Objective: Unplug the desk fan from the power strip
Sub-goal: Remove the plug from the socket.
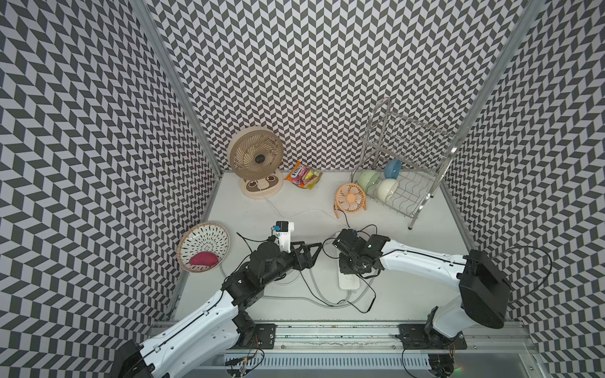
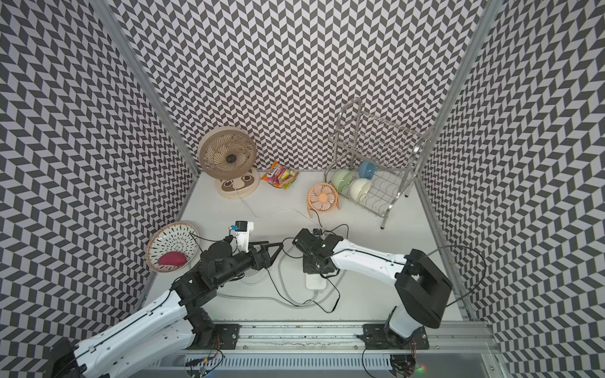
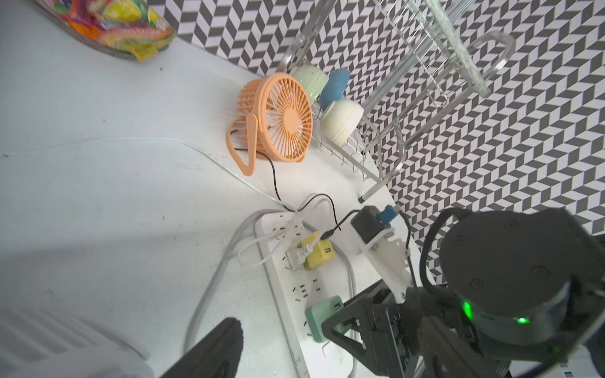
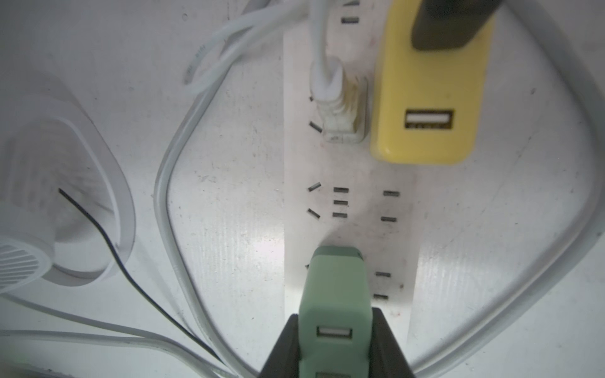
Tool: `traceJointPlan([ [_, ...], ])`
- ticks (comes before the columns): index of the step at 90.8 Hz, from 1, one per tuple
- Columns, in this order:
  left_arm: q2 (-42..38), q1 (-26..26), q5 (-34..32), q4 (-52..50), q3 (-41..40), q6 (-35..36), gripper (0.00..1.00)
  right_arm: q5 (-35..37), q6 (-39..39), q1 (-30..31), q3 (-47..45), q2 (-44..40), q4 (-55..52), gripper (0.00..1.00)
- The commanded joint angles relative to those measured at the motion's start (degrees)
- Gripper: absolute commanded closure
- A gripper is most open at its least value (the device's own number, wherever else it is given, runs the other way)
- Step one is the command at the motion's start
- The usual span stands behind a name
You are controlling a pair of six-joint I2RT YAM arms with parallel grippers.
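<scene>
In a top view, my right hand (image 1: pixel 348 263) is reaching down over the strip (image 1: pixel 347 283), which is lying in the lower middle. My left hand (image 1: pixel 309 253) is hanging just left of it, fingers spread. In the left wrist view, the strip (image 3: pixel 294 278) is lying in the lower middle. In the right wrist view, my black fingers (image 4: pixel 284 347) are pinching the green plug (image 4: pixel 334 288) at the bottom. The plug is standing on the strip (image 4: pixel 360 203).

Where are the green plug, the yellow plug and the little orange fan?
green plug (image 4: pixel 335 288): right wrist view, upper face.
yellow plug (image 4: pixel 422 81): right wrist view, upper face.
orange fan (image 3: pixel 290 119): left wrist view, centre hub.
</scene>
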Motion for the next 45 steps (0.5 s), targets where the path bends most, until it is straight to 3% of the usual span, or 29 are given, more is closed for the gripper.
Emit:
traceJointPlan([
  [1, 3.78, -3.65, -7.25, 2.01, 0.72, -6.88, 0.13, 3.95, -6.33, -1.68, -2.51, -3.01, 0.54, 0.75],
  [15, 11.79, -8.09, -13.65, 2.09, 1.53, -16.1, 0.2, 2.82, -11.99, -3.34, -4.35, -5.16, 4.0, 0.75],
  [45, 30.47, -9.52, -12.62, 1.52, 10.13, -23.71, 0.31, 0.34, -18.18, -3.93, -3.94, -3.89, 5.54, 0.73],
])
